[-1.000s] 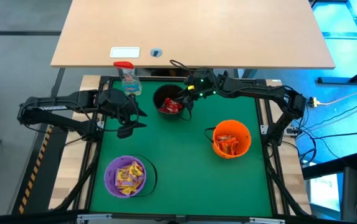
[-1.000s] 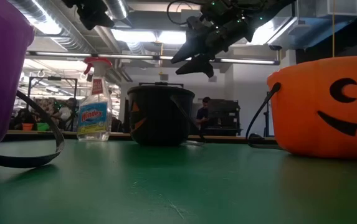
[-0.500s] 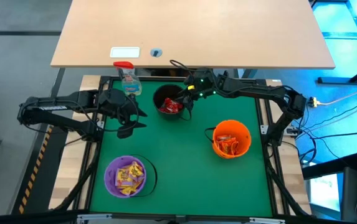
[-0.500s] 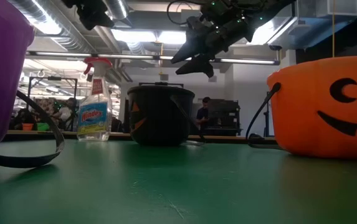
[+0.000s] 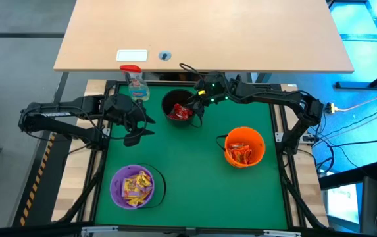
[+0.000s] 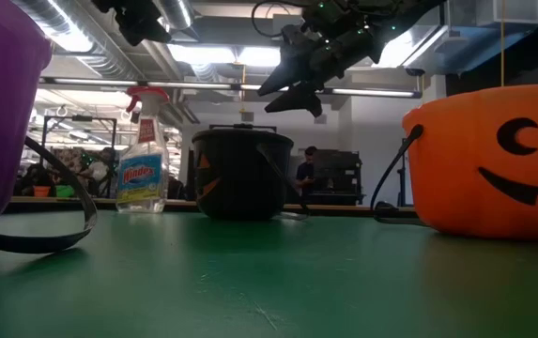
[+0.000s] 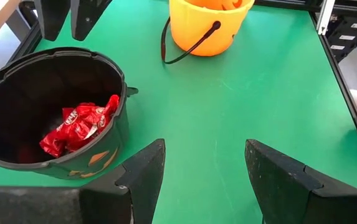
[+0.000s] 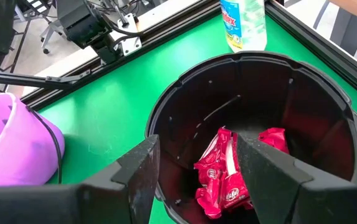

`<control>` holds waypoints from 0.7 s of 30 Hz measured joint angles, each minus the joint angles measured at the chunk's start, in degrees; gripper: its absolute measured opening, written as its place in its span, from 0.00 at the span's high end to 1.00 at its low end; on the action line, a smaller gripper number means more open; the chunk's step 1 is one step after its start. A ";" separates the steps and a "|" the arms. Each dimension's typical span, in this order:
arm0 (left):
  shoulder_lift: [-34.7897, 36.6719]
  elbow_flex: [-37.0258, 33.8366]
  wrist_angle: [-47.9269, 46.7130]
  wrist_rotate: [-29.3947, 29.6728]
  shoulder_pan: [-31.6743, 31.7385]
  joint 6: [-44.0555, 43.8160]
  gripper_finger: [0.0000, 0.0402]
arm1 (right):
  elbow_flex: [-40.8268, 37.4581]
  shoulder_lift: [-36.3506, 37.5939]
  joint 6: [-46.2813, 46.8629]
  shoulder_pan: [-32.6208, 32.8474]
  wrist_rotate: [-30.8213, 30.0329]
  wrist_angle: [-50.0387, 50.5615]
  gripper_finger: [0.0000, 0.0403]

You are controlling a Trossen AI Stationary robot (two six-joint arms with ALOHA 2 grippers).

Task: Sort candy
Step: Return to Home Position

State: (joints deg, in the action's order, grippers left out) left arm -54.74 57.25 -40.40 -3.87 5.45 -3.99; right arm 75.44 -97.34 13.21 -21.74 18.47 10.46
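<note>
Candy (image 8: 225, 171) in black bucket (image 8: 318, 118) below right end effector (image 8: 195, 155)

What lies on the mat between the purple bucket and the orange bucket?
Only bare green mat between the purple bucket and the orange bucket, as the high view shows.

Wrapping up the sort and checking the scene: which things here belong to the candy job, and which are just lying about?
Job: red candy in the black bucket; yellow candy in the purple bucket; orange candy in the orange bucket; right gripper open over the black bucket, left gripper open beside it.
Lying about: spray bottle; white card on the wooden table.
</note>
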 joint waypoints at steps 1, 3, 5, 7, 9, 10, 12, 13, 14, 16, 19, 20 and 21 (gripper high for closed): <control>0.00 0.00 0.00 0.17 -0.02 0.00 0.48 | -0.02 -0.01 0.00 0.00 0.00 0.00 0.48; 0.00 0.00 -0.28 0.25 0.00 -0.02 0.48 | 0.00 -0.02 0.00 0.00 -0.01 0.00 0.48; 0.00 0.00 -1.58 0.25 -0.01 -0.02 0.48 | -0.02 0.00 0.00 0.00 -0.01 0.00 0.48; 0.00 -0.53 -1.70 0.26 0.16 0.02 0.48 | 0.00 -0.01 0.00 0.00 0.00 0.00 0.48; -0.01 -1.76 -1.87 0.27 0.94 0.02 0.48 | -0.01 -0.01 0.00 0.00 0.01 0.00 0.48; -0.02 -2.50 -1.93 0.33 1.48 0.02 0.48 | -0.02 -0.01 0.00 0.00 -0.01 0.00 0.48; -0.04 -4.10 -2.05 0.24 2.43 0.00 0.48 | -0.02 0.00 0.00 0.00 -0.01 0.00 0.48; -0.04 -4.88 -2.08 -0.04 2.96 -0.08 0.48 | 0.00 0.00 0.00 0.00 -0.01 0.00 0.48; -0.04 -5.54 -2.17 -0.19 3.43 -0.22 0.48 | -0.02 0.00 0.00 0.00 0.01 0.00 0.48; -0.07 -6.33 -2.23 -0.25 4.31 -0.40 0.48 | -0.01 0.00 0.00 0.00 0.00 0.00 0.48; -0.04 -6.56 -2.70 -0.24 5.35 -0.39 0.48 | 0.00 -0.02 0.00 0.00 -0.01 0.00 0.48; -0.04 -6.58 -2.73 -0.34 5.59 -0.42 0.48 | 0.00 0.00 0.00 0.00 -0.01 0.00 0.48; -0.04 -6.58 -2.64 -0.75 5.86 -0.44 0.48 | 0.00 -0.02 0.00 0.00 0.01 0.00 0.48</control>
State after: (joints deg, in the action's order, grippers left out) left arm -54.78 50.68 -43.05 -4.62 11.32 -4.43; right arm 75.44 -97.36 13.21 -21.74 18.48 10.46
